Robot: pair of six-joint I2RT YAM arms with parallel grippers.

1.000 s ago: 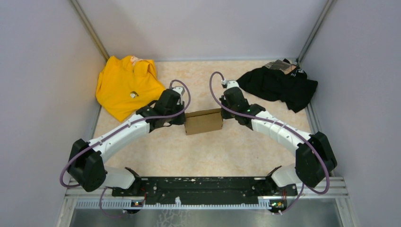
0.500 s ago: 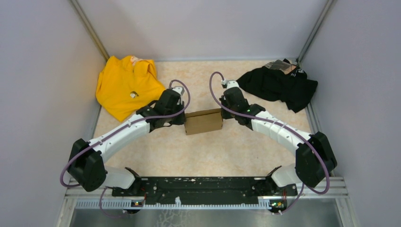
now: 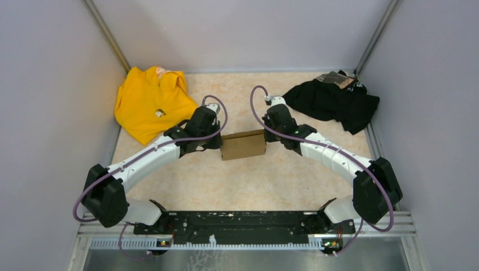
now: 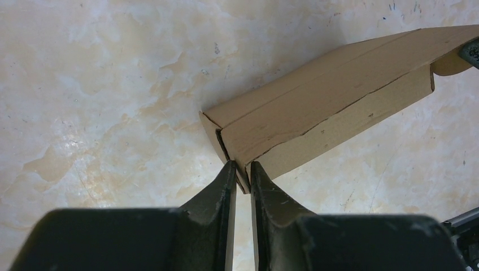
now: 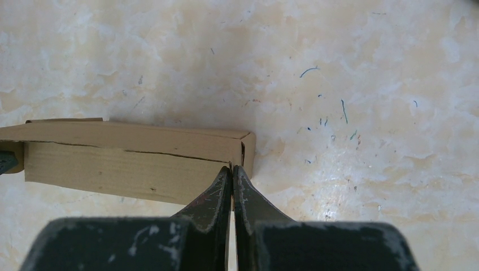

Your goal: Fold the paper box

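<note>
Left end effector (image 4: 242, 167): clenched on the paper box (image 4: 327, 110). A thin cardboard edge at the box's near end corner sits between the two dark fingers, which stand almost together.
Right end effector (image 5: 232, 169): clenched, fingers pressed nearly flat against each other. The tips meet the lower corner of the box's opposite end; whether any cardboard is nipped between them cannot be told.
Paper box, position: on the worktop (image 3: 248, 180), about mid-width, between the two end effectors. One arm meets each short end.
Paper box, form: plain brown cardboard, unprinted, a long low carton. From above it shows a broad front face with a narrower top strip along its far edge.
Paper box, condition: a long seam runs the length of the side and gapes slightly, seen in both wrist views. At the end by the left end effector a flap edge stands a little proud of the corner.
Worktop: pale, marbled cream and beige, with small dark and coloured specks near the right end effector.
Yellow garment (image 3: 149, 104): crumpled, far-left corner, well apart from the box.
Black garment (image 3: 336, 101): crumpled, far-right corner, well apart from the box.
</note>
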